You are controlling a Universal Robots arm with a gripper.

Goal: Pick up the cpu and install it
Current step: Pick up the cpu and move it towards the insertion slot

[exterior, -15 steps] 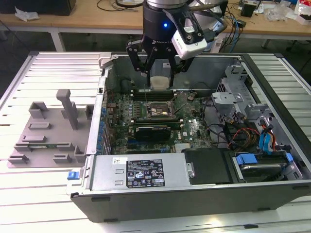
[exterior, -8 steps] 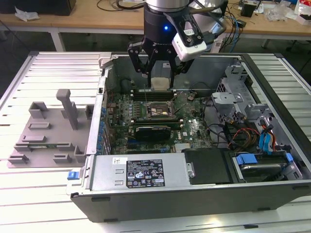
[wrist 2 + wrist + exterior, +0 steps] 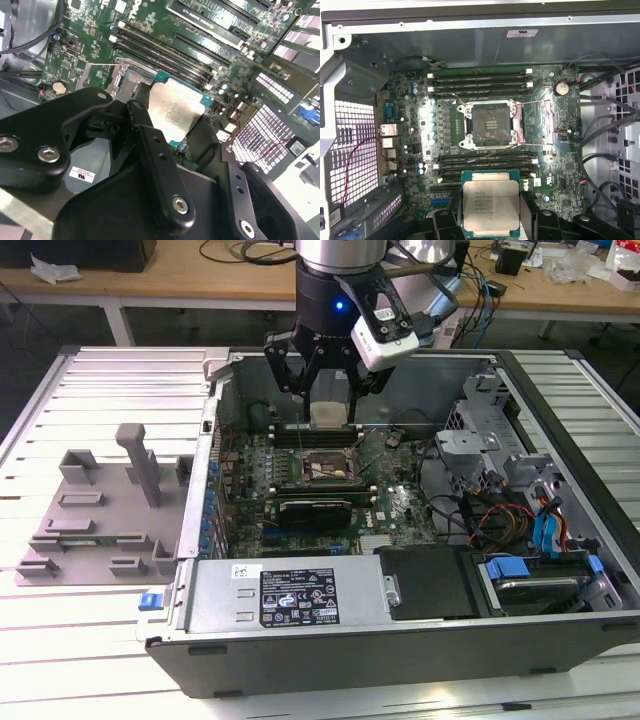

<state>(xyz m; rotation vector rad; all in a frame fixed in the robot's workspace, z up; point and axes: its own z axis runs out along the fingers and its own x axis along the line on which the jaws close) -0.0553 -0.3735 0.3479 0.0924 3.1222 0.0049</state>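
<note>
Silver-topped, green-rimmed square cpu [image 3: 491, 207], clenched in black gripper [image 3: 489, 216].
You hold it near the dark socket frame [image 3: 491, 125]; fingers [image 3: 529, 215] hide its sides.

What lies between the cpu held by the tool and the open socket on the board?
A bank of long memory slots lies between the cpu and the socket, in the first wrist view.

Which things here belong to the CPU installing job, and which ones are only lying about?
Belong to the job: the cpu, held in the gripper; the empty socket.

Only lying about: the grey plastic stand on the table; the black card; the power supply.
</note>
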